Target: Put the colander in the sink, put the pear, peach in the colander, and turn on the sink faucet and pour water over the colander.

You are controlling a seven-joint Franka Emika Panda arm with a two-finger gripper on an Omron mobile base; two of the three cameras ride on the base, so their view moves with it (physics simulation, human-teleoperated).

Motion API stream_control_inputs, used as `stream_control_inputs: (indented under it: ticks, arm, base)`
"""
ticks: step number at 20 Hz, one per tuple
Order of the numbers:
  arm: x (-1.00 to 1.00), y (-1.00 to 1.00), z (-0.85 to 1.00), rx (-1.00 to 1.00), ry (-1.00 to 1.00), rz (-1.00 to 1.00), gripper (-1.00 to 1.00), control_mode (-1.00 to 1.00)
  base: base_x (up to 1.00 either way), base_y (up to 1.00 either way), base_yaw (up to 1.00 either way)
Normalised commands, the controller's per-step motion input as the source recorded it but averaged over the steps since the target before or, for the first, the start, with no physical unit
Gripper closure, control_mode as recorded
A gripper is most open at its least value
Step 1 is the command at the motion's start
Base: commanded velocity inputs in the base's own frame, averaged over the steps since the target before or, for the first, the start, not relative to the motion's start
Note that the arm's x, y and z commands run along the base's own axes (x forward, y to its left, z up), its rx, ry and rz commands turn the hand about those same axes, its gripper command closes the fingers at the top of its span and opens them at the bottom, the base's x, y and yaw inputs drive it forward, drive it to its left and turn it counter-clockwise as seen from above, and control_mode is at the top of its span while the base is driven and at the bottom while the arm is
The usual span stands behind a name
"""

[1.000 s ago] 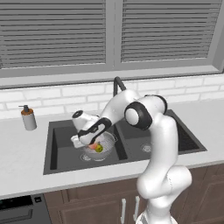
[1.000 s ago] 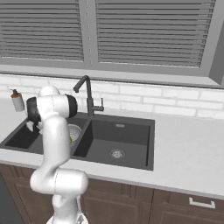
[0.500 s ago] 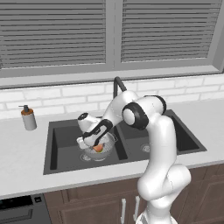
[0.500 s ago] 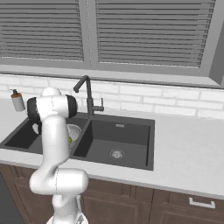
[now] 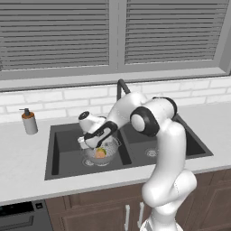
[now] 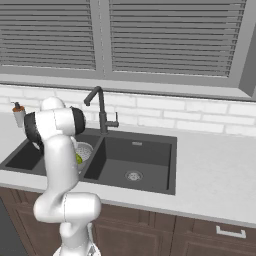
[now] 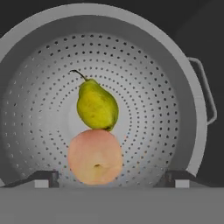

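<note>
The claw (image 7: 112,178) hangs with its jaws wide apart and holding nothing, straight above the colander (image 7: 39,57), which sits in the sink's (image 5: 63,160) left basin. Between and just beyond its fingertips (image 7: 41,178) lies the peach (image 7: 95,156), touching the pear (image 7: 96,106) farther on, both inside the colander.

colander (image 7: 175,100): silvery perforated bowl, upright, in left basin of sink (image 5: 58,158), near the divider
pear (image 7: 97,106): yellow-green, stem up-left, at colander centre
peach (image 7: 95,156): orange-pink, touching pear
sink faucet (image 6: 101,109): dark gooseneck, behind divider
</note>
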Motion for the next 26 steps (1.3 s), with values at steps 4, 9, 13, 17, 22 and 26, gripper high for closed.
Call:
stream_control_inputs:
  ticks: [4, 9, 13, 17, 22, 26]
  arm:
    - [-0.26, 0.0, 0.88, 0.0, -0.1, 0.0, -1.0, -1.0]
    - [-0.59, 0.0, 1.0, 0.04, -0.13, 0.01, -1.0, -1.0]
    - [-0.63, -0.04, 1.0, 0.11, -0.14, 0.01, -1.0, -1.0]
    - [-0.53, -0.15, 1.0, 0.13, -0.12, 0.02, -1.0, -1.0]
    - [-0.44, -0.19, 1.0, 0.11, -0.11, 0.02, -1.0, -1.0]
    - [-0.33, -0.25, 1.0, 0.07, -0.1, 0.03, -1.0, -1.0]
  base:
    - [0.0, 0.0, 0.0]
    - [0.0, 0.0, 0.0]
    - [0.0, 0.0, 0.0]
    - [0.0, 0.0, 0.0]
    - [0.0, 0.0, 0.0]
    - [0.0, 0.0, 0.0]
